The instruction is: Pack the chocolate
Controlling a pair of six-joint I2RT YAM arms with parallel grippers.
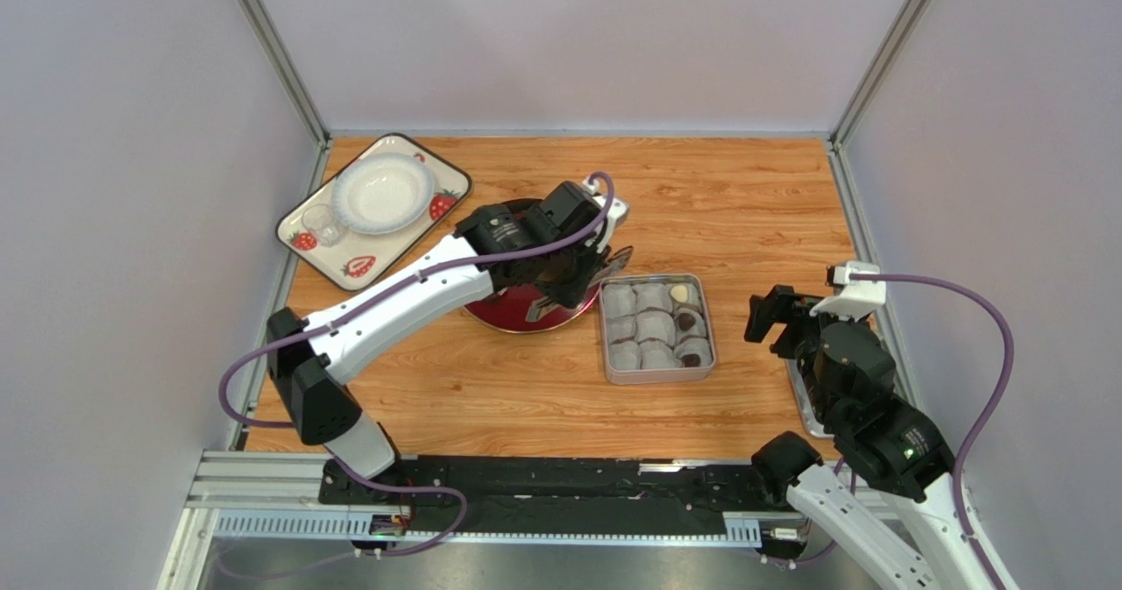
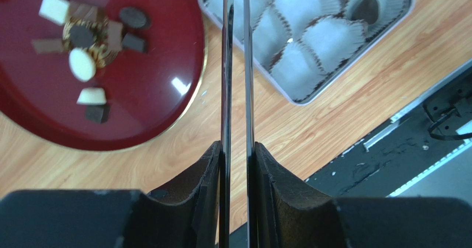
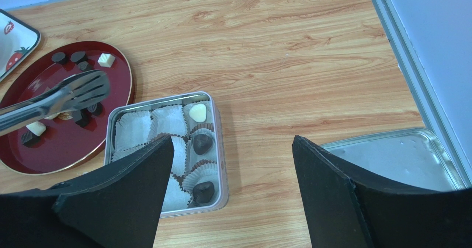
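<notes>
Chocolate point(image 2: 83, 64) scattered inside red plate point(image 2: 155, 38) rim

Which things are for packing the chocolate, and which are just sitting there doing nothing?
For the job: chocolate, red plate under it, grey tin, paper cups, tongs in the left gripper.

Just lying about: strawberry tray, white bowl on it, flat metal tray on the far right, possibly the tin's lid.

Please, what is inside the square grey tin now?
The tin holds white paper cups. Three cups are filled: one cream chocolate, two dark chocolates. In the right wrist view the right claw covers the near-left cups; from above those look empty.
</notes>
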